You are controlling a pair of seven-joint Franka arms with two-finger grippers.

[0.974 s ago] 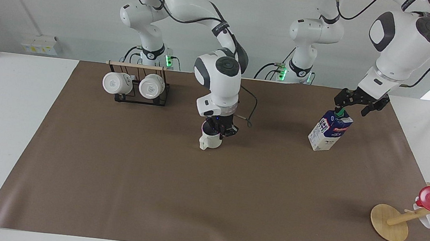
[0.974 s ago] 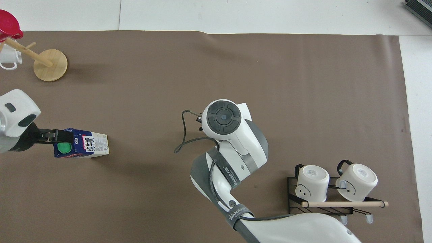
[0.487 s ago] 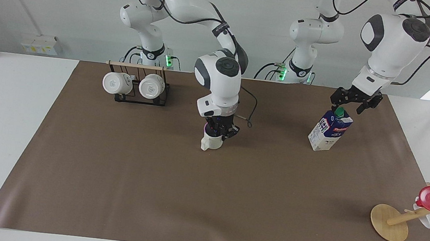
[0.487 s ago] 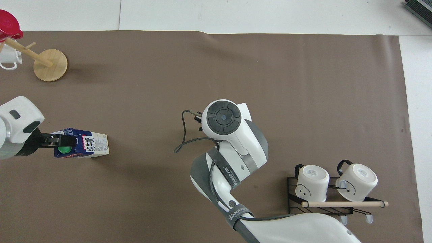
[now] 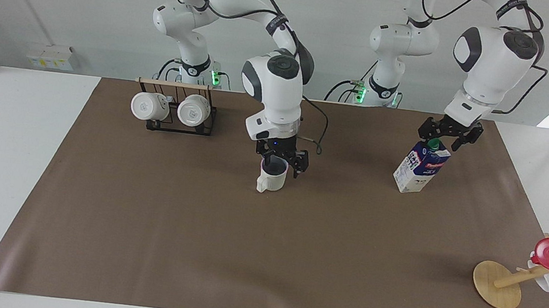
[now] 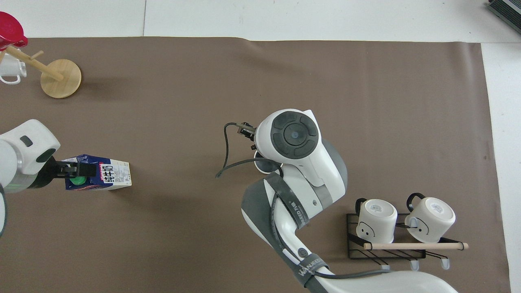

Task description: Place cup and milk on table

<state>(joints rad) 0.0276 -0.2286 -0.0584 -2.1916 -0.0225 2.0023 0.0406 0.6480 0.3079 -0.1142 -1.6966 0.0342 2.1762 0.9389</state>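
On the brown-matted white counter (image 5: 143, 242): small cream-white ribbed cup (image 5: 271, 178) mid-mat under spread right tool (image 5: 281, 162); tall blue-white milk carton (image 5: 421, 167) upright toward the left arm's end, spread left tool (image 5: 447, 137) over its cap.

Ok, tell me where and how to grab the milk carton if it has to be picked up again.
Grip the milk carton across its upper body, just below the green cap, coming straight down from above. It stands upright on the brown mat, its flat sides suit two fingers, and the open left gripper is above its top.

Matt brown mat (image 5: 145, 222); glossy mugs (image 5: 171, 108); wooden stand (image 5: 498, 284)
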